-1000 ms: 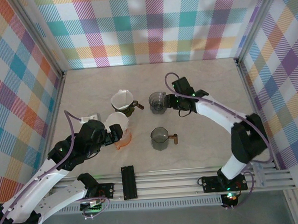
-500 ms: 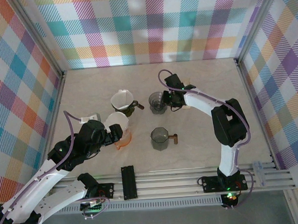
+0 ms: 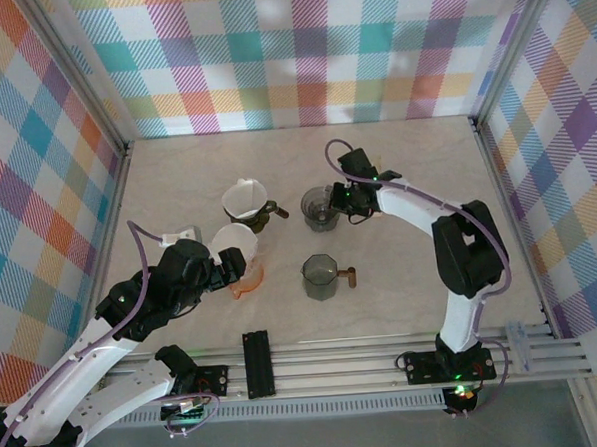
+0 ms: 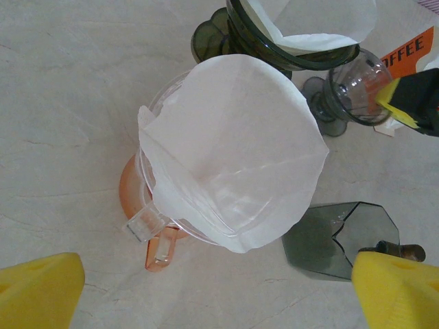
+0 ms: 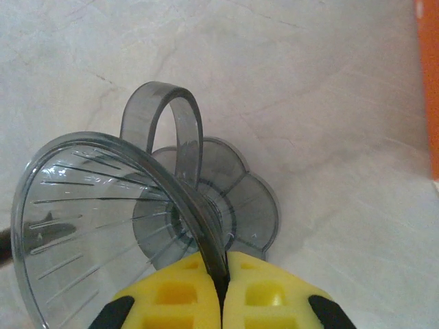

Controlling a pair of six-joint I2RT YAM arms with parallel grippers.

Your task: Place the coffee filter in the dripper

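A white paper coffee filter (image 4: 233, 151) sits open in a clear dripper (image 4: 147, 223) that rests on a pink jug (image 4: 161, 250); from above the filter (image 3: 232, 245) lies left of centre. My left gripper (image 4: 218, 295) is open, its yellow fingertips (image 4: 41, 288) wide apart on the near side of that dripper, touching nothing. My right gripper (image 5: 223, 281) is shut on the rim of a smoke-grey dripper (image 5: 103, 212), which stands at mid-table (image 3: 320, 206) with the right gripper (image 3: 343, 195) beside it.
A dark dripper (image 3: 247, 201) holding another white filter stands behind the pink jug. An octagonal grey jug (image 3: 321, 276) with a brown handle sits nearer the front. An orange coffee packet (image 4: 410, 55) lies by the right gripper. Checked walls enclose the table.
My right arm swung left and its gripper closed on the smoke-grey dripper's rim, nudging it slightly right. The left arm and the filter have not moved.
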